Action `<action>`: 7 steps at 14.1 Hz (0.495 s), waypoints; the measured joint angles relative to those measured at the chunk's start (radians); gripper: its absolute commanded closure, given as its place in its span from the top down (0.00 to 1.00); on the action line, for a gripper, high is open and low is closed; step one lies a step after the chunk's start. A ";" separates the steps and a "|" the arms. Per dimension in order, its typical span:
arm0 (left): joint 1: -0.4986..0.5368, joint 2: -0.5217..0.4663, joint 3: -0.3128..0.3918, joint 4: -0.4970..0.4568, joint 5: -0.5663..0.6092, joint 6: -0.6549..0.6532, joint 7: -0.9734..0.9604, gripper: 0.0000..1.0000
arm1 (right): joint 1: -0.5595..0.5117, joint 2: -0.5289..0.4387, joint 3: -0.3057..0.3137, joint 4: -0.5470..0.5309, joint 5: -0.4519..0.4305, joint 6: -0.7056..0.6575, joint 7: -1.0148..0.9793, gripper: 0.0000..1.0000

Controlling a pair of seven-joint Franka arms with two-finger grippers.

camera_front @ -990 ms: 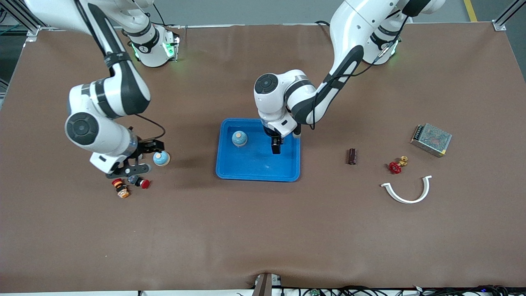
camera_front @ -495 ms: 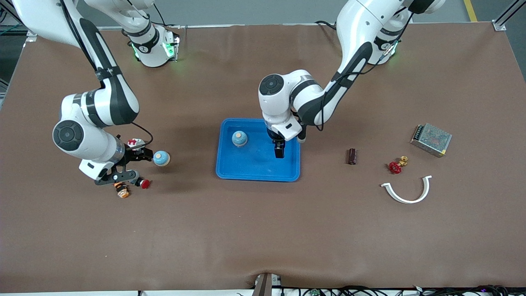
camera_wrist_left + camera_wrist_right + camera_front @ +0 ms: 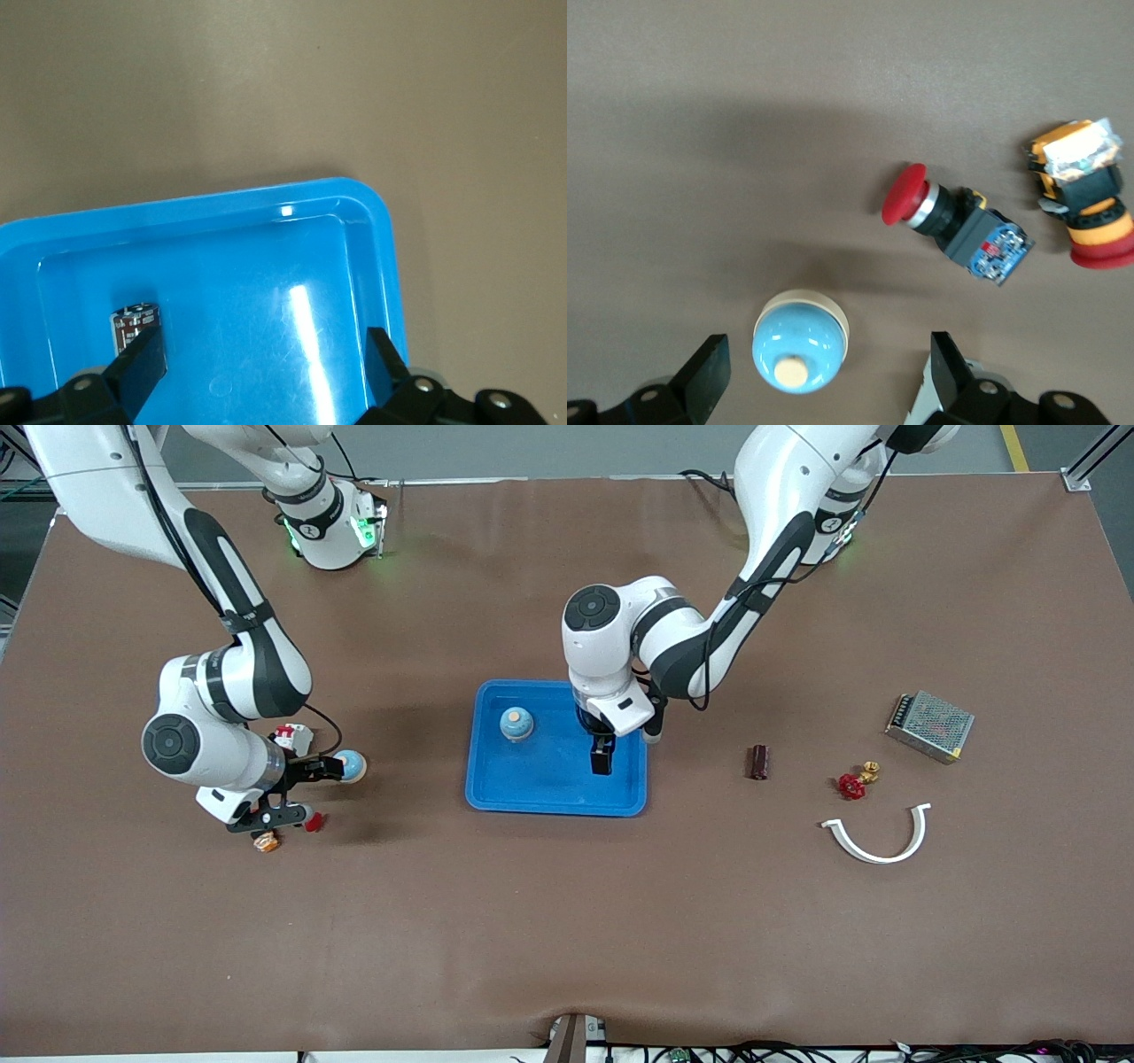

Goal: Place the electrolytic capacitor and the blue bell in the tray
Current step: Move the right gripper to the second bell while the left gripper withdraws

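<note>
Your left gripper (image 3: 601,763) hung over the tray (image 3: 532,784), fingers wide, capacitor (image 3: 133,324) in it beside one blue bell (image 3: 516,724). Your right gripper (image 3: 297,790), fingers wide, straddled another bell (image 3: 800,344) on the worktop (image 3: 567,921).

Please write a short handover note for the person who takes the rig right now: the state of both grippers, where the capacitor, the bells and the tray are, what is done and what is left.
Left gripper: open, over the tray, holding nothing.
Right gripper: open, over the second blue bell, not closed on it.
Done: the electrolytic capacitor stands in the tray beside one left finger. One blue bell sits in the tray.
Left: lift the left arm clear. The second blue bell is on the table toward the right arm's end and probably goes in next. A dark cylinder lies on the table toward the left arm's end.
</note>
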 measured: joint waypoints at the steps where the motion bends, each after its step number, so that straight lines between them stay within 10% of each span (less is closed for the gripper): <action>1: 0.003 -0.003 0.000 0.000 0.000 0.000 0.009 1.00 | 0.000 0.006 0.000 -0.008 0.001 0.018 0.000 1.00; 7: 0.044 -0.057 -0.015 0.003 -0.037 -0.037 0.247 1.00 | 0.001 0.015 0.012 -0.111 0.001 0.157 0.025 1.00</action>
